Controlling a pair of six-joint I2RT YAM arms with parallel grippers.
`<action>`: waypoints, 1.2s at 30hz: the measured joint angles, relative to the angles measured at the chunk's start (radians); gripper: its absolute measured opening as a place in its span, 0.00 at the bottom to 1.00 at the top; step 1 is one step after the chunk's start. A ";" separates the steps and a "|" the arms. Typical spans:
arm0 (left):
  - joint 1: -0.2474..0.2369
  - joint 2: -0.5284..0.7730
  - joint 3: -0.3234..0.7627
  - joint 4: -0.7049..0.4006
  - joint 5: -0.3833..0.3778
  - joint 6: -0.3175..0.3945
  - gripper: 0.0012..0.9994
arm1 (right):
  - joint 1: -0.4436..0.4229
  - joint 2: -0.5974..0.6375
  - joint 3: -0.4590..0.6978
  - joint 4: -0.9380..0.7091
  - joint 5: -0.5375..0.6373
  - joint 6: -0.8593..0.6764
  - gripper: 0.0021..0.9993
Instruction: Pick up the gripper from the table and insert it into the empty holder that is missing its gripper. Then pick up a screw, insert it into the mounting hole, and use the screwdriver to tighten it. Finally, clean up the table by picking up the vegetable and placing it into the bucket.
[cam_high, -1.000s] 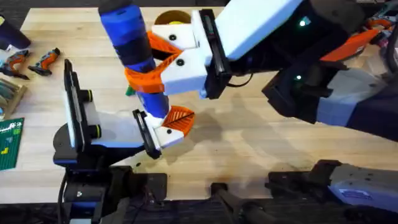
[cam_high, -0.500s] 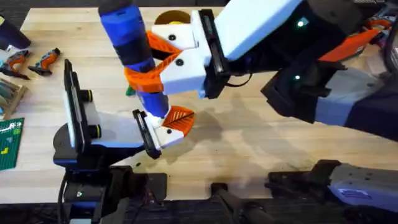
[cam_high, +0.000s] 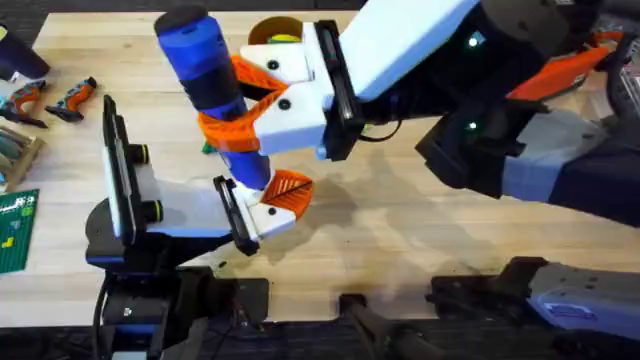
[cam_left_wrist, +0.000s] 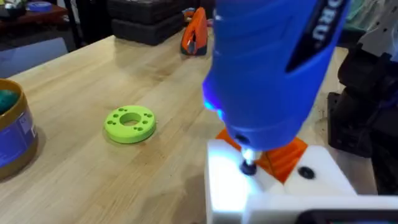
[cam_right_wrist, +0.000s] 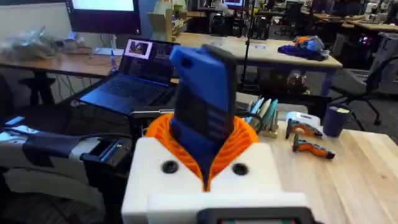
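Two of the task's steps appear done: the gripper (cam_high: 288, 187) is seated in the holder (cam_high: 268, 216) on the left gripper (cam_high: 262, 208), whose finger spacing cannot be told. The screwdriver (cam_high: 212, 92) is clamped between the closed orange pads of the right gripper (cam_high: 240, 110), its tip pressed on a screw (cam_left_wrist: 249, 168) in the white block, so tightening is judged underway. Cleanup remains: the bucket (cam_high: 277, 30) stands at twelve o'clock on the table (cam_high: 400, 240), and the vegetable (cam_high: 208, 147) is glimpsed beside the screwdriver.

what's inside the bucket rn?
A yellow piece shows inside the bucket from overhead; a bit of teal in the left wrist view. The right claw covers part of the bucket.
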 joint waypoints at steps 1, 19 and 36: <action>0.000 0.000 0.000 0.000 0.000 0.000 0.00 | 0.000 0.000 0.000 0.000 0.000 0.000 0.02; 0.000 0.000 0.000 0.000 0.000 0.000 0.00 | 0.000 0.000 0.000 -0.012 0.000 -0.004 0.02; 0.000 0.000 0.000 0.000 0.000 -0.008 0.00 | 0.001 0.000 0.000 -0.014 -0.001 -0.007 0.02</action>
